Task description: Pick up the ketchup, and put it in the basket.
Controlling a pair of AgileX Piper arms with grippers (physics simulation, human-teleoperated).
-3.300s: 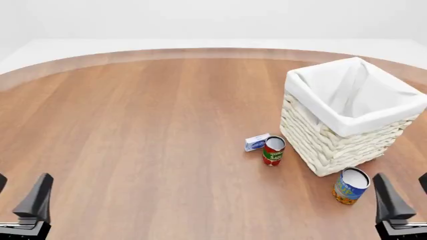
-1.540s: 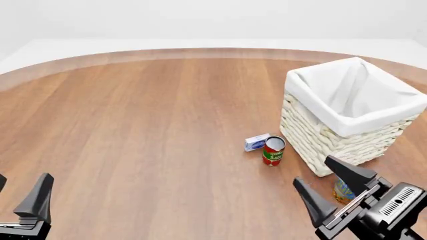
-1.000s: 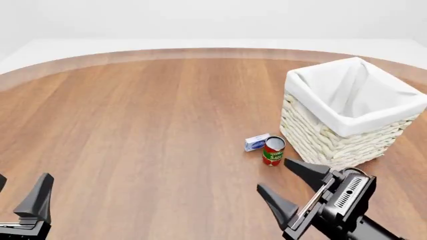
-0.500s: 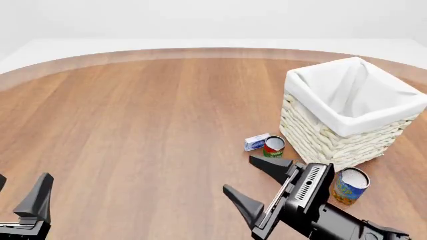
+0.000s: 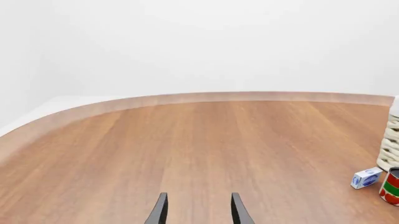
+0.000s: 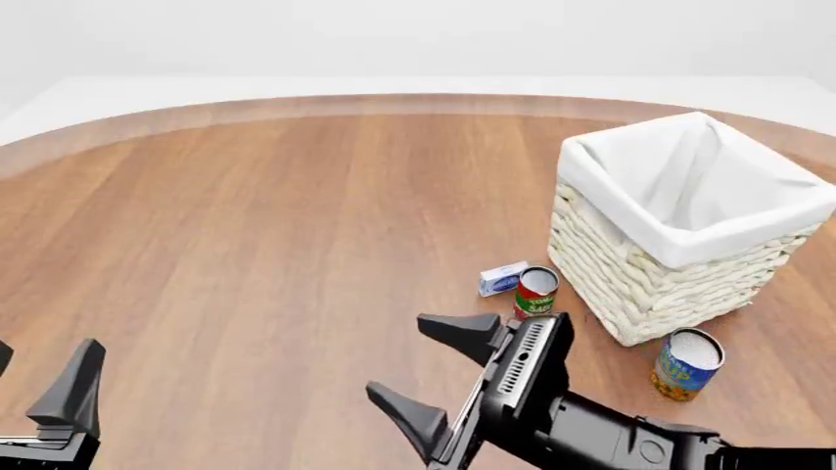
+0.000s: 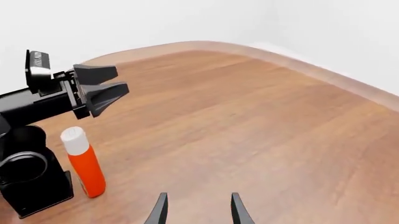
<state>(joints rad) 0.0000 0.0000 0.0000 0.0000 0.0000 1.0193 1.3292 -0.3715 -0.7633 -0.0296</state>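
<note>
The ketchup [image 7: 83,161], a small red bottle with a white cap, shows only in the right wrist view, standing upright on the table right beside the left arm's black base [image 7: 28,179]. It is out of the front view. The basket [image 6: 627,274], cream wicker with a white liner, stands at the right; its edge shows in the left wrist view [image 5: 393,140]. My right gripper [image 6: 395,355] is open and empty at the front centre, turned toward the left; it also shows in its wrist view [image 7: 198,205]. My left gripper [image 6: 39,382] is open and empty at the front left corner.
A red-and-green tomato sauce can [image 6: 535,292] and a small blue-and-white box [image 6: 502,278] stand just left of the basket. A blue-and-yellow can [image 6: 686,362] stands in front of the basket. The left gripper [image 7: 100,88] shows above the ketchup in the right wrist view.
</note>
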